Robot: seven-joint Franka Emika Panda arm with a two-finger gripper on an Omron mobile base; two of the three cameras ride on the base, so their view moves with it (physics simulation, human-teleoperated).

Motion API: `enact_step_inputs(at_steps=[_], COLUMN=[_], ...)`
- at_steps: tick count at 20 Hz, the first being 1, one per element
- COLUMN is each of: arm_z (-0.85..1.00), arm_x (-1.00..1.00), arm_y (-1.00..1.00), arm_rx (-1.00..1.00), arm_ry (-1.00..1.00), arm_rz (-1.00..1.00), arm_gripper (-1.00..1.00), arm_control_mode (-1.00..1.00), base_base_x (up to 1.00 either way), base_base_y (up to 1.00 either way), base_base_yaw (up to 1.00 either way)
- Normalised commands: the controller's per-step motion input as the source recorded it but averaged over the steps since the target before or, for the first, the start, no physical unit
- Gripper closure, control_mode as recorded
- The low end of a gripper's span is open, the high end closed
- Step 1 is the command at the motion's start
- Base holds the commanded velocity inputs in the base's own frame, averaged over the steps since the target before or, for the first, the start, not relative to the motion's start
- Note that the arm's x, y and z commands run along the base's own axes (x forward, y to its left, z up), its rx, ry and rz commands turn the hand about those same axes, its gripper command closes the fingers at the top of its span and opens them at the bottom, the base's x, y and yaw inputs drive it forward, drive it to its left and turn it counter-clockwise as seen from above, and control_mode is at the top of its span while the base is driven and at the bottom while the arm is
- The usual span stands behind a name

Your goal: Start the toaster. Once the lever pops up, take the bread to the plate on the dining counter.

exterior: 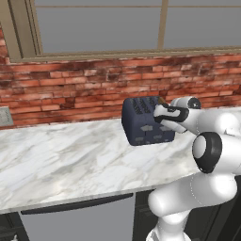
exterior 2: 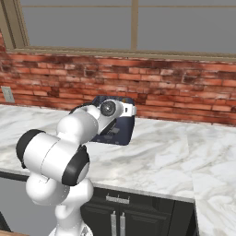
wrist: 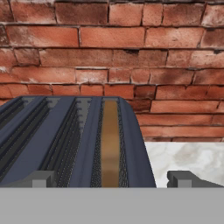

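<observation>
The dark navy toaster (exterior: 141,124) stands on the marbled worktop against the brick wall; it is also in the right base view (exterior 2: 120,131). In the hand view I look along its slotted top (wrist: 65,140), where the golden-brown bread (wrist: 110,140) sits down in the rightmost slot. My gripper (exterior: 159,115) hovers at the toaster's right end, level with its top. It is open, its two fingertips (wrist: 41,179) set wide apart on either side of the bread's slot, with nothing held. The plate and the dining counter are out of view.
The white-and-grey worktop (exterior: 70,160) stretches left and right of the toaster. A red brick wall (exterior: 70,84) with a window above rises close behind it. A wall outlet (exterior: 4,116) is at far left. Dark cabinets (exterior 2: 115,216) sit below the worktop edge.
</observation>
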Motion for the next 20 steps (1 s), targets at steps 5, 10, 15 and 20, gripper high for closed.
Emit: enact_step_inputs(at_steps=[5,10,15,20], arm_z=[0.0,0.0,0.0,0.0], arm_x=[0.0,0.0,0.0,0.0], arm_y=[0.0,0.0,0.0,0.0], arm_rx=[0.0,0.0,0.0,0.0], arm_ry=[0.0,0.0,0.0,0.0], arm_rz=[0.0,0.0,0.0,0.0], arm_gripper=[-1.0,-1.0,-1.0,-1.0], arm_control_mode=[-1.0,-1.0,-1.0,-1.0], base_base_x=[0.0,0.0,0.0,0.0], base_base_y=[0.0,0.0,0.0,0.0], base_base_yaw=[0.0,0.0,0.0,0.0])
